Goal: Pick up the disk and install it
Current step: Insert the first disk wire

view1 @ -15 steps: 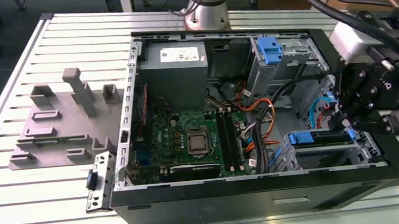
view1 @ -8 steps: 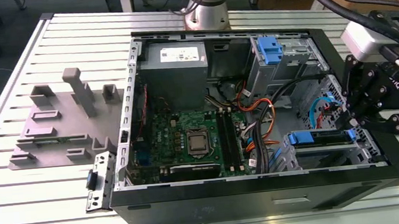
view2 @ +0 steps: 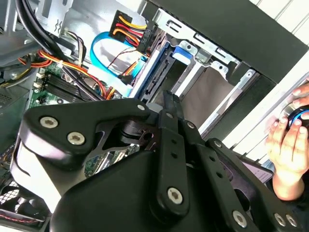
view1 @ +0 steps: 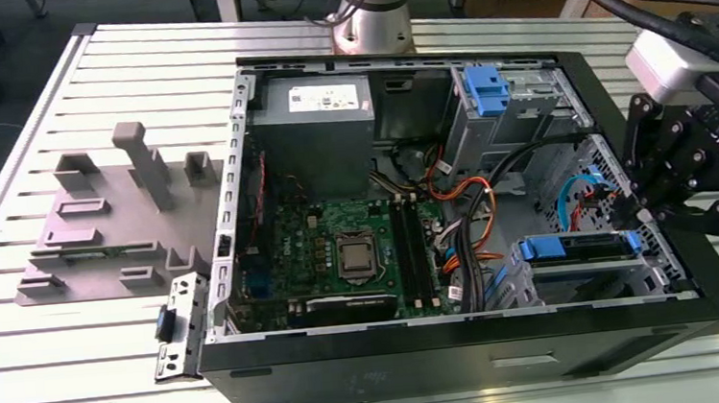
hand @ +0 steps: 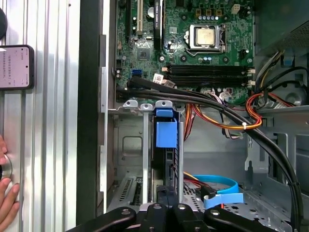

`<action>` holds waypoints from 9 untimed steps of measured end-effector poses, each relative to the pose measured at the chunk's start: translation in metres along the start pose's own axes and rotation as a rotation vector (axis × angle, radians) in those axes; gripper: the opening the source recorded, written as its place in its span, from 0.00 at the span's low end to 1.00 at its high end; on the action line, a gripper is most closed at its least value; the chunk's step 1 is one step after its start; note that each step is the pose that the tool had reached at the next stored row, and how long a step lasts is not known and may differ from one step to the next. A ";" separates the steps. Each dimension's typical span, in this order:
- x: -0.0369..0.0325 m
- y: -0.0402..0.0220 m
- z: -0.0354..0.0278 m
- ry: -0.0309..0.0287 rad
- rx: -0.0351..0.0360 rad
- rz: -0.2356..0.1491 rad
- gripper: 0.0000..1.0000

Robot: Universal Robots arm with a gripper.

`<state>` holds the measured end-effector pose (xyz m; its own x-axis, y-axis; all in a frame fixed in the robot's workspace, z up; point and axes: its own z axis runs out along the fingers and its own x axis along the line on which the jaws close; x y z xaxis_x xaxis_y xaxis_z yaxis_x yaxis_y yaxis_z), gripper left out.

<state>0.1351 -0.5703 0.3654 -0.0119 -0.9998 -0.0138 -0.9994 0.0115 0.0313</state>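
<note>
disk [hand: 165, 137] seated in case bay [hand: 145, 145], fingers [hand: 166, 195] closed just at its end, exterior view shows holder [view1: 111, 221] on counter [view1: 35, 323], hand [view2: 289, 145] in second wrist view

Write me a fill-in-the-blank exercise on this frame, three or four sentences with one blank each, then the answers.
1. The disk with its blue carrier sits inside the open computer ____.
2. The gripper is at the case's side on the exterior view's ____.
3. On the slatted table outside the case stands a ____ slotted plastic holder.
4. In the first wrist view a phone lies on the table near a person's ____.

Missing words: case; right; grey; hand
</note>
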 end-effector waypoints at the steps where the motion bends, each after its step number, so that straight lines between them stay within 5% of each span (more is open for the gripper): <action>1: -0.0008 -0.0001 -0.0011 0.0001 0.0000 0.000 0.11; 4: -0.0032 -0.0023 -0.0018 -0.0001 0.0000 0.000 0.11; 9: -0.0069 -0.0155 -0.0021 0.0000 -0.0039 0.000 0.11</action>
<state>0.1508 -0.5636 0.3671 -0.0120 -0.9998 -0.0137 -0.9993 0.0116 0.0352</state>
